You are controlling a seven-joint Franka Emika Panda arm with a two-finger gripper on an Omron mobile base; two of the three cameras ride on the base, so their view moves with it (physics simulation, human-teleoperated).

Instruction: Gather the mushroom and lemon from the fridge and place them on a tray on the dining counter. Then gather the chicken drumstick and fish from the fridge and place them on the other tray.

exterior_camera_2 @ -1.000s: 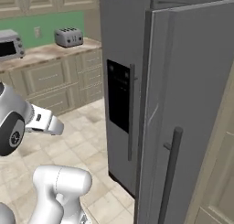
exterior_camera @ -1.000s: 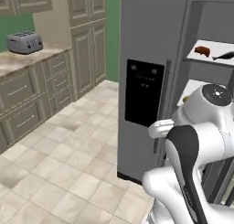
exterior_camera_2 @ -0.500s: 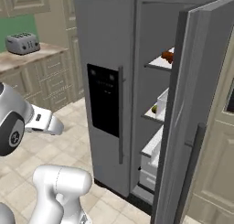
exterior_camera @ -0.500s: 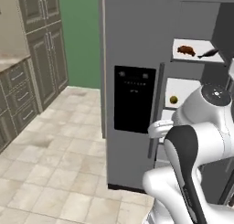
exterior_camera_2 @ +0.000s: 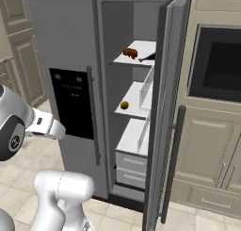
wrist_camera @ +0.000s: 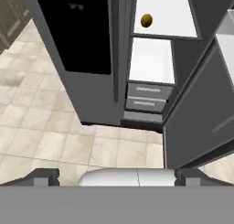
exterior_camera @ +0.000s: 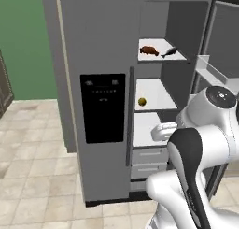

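Lemon (exterior_camera: pixel 142 101) on the middle fridge shelf (exterior_camera: pixel 156 95), centre-right of the left base frame, top centre of the hand frame. Chicken drumstick (exterior_camera: pixel 149 50) and fish (exterior_camera: pixel 168 52) side by side on the top shelf (exterior_camera_2: pixel 136 54), apart. Fridge (exterior_camera: pixel 100 46) right door (exterior_camera_2: pixel 164 107) swung open. Gripper (wrist_camera: pixel 116 175) at the hand frame's bottom, fingers spread wide, holding nothing, above floor tiles (wrist_camera: pixel 55 136).
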